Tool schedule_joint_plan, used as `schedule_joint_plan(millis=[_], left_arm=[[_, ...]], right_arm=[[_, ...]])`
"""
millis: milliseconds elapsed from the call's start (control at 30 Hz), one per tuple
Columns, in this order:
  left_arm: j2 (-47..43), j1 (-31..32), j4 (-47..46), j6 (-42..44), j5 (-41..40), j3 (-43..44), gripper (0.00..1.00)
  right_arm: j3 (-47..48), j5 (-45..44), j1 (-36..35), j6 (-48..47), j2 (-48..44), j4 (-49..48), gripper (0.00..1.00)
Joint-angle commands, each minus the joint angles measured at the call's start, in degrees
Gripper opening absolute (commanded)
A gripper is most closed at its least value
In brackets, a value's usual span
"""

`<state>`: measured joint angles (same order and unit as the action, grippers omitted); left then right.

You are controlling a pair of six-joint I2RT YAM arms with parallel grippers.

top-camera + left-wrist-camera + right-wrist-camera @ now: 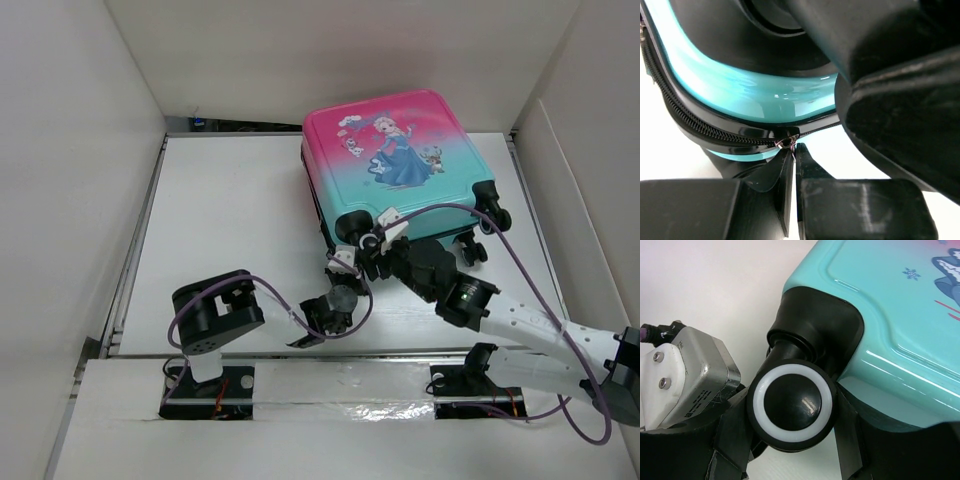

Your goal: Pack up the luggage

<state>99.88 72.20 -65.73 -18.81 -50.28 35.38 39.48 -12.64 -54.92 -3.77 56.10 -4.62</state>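
Left wrist view: left gripper (794,160) has its fingers pressed together, clamped on the zipper pull (787,144), which sits right at the fingertips. The zipper track (700,125) curves away up and to the left of the fingers, around a teal corner of the suitcase (400,150). Teeth on that side look meshed; past the pull on the other side I cannot tell.

Right wrist view: right gripper (791,437) has its fingers (732,437) on either side of a black wheel (792,407) and looks clamped on it, with the wheel housing just beyond the tips.

Top view: the suitcase lies flat on the table (230,200), lid down, picture side up, and its wheel end is the end nearest both grippers.

Step in hand, my read: zipping the case shut, with the right arm bracing it.

To do it well:
- Drag the pull along the track line, not away from the shell.
- Follow the corner curve by turning the wrist with it.
- Go slowly, since the grip on the tab is thin and could slip.
- The right grip on the wheel should resist the drag so the case does not swing.
- The two grippers are very close together, so watch for a collision.
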Motion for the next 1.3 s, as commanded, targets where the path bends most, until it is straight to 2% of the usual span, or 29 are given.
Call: schedule_joint_plan(millis=[0, 133, 233, 300, 367, 400, 467, 500, 533, 600, 633, 667, 700, 767, 900, 933, 1000, 1100, 1267], left_arm=[[-0.5, 0.8, -18.2, 5.7, 11.1, 8.2, 0.00], [-0.9, 0.8, -21.2, 8.8, 16.4, 7.8, 0.00], [-0.8, -0.7, -22.1, 7.8, 21.8, 7.5, 0.00], [-0.6, -0.7, -22.6, 9.6, 21.7, 7.6, 0.00], [-2.3, -1.4, -20.8, 9.2, 18.0, 6.2, 0.00], [-3.7, -2.3, -20.4, 8.7, 16.9, 2.4, 0.00], [-9.9, -6.5, -18.0, 5.6, 14.1, -3.6, 0.00], [-12.8, -8.8, -16.1, 3.7, 13.1, -10.2, 0.00], [-19.6, -11.4, -13.7, 1.9, 13.1, -13.7, 0.00], [-27.0, -17.6, -5.7, -2.1, 13.5, -21.7, 0.00], [-32.8, -18.8, -2.8, -2.6, 14.6, -23.1, 0.00], [-34.5, -19.5, -0.1, -3.0, 14.9, -23.8, 0.00], [-35.2, -19.5, 0.3, -2.2, 14.6, -23.6, 0.00], [-34.1, -19.5, 0.4, -1.3, 14.6, -22.1, 0.00], [-30.7, -18.0, 1.2, 0.1, 12.3, -18.5, 0.00], [-30.8, -20.7, 1.1, -0.1, 14.6, -18.6, 0.00], [-31.5, -21.6, 1.0, -1.5, 17.5, -19.3, 0.00], [-32.2, -20.5, 1.6, 0.4, 25.6, -18.4, 0.00], [-27.6, -18.1, 7.5, 3.9, 36.8, -14.5, 0.00]], right_arm=[[3.1, 9.1, -5.9, 1.6, 0.2, -2.4, 0.00], [2.4, 8.2, -5.9, 1.9, -1.8, -2.8, 0.00], [3.1, 9.5, -5.9, 1.8, -1.9, -2.4, 0.00], [3.5, 10.0, -5.9, 1.7, -1.3, -1.6, 0.00], [3.8, 6.7, -5.2, 2.2, -2.0, 1.8, 0.00], [3.4, 4.9, -3.9, 2.3, -4.1, 2.7, 0.00], [0.3, 5.6, 0.6, 3.1, -7.6, 4.0, 0.00], [-1.0, 7.9, 6.5, 3.4, -9.3, 4.4, 0.00], [-2.2, 9.6, 9.6, 3.7, -12.8, 4.4, 0.00], [-5.9, 15.5, 14.8, 3.7, -15.7, 4.4, 0.00], [-6.8, 17.5, 17.9, 3.7, -17.3, 4.4, 0.00], [-8.0, 19.4, 18.6, 3.7, -17.3, 3.6, 0.00], [-8.2, 22.0, 18.6, 3.7, -16.9, 3.0, 0.00], [-7.6, 21.8, 16.9, 3.7, -13.8, 2.9, 0.00], [-4.3, 16.8, 13.8, 2.8, -11.5, 4.4, 0.00], [-4.3, 16.3, 13.8, 2.6, -12.0, 4.4, 0.00], [-4.9, 15.5, 13.8, 2.6, -13.7, 5.9, 0.00], [-6.3, 17.3, 13.8, 2.8, -14.9, 5.2, 0.00], [-5.0, 18.7, 11.7, 2.1, -12.5, 4.4, 0.00]])
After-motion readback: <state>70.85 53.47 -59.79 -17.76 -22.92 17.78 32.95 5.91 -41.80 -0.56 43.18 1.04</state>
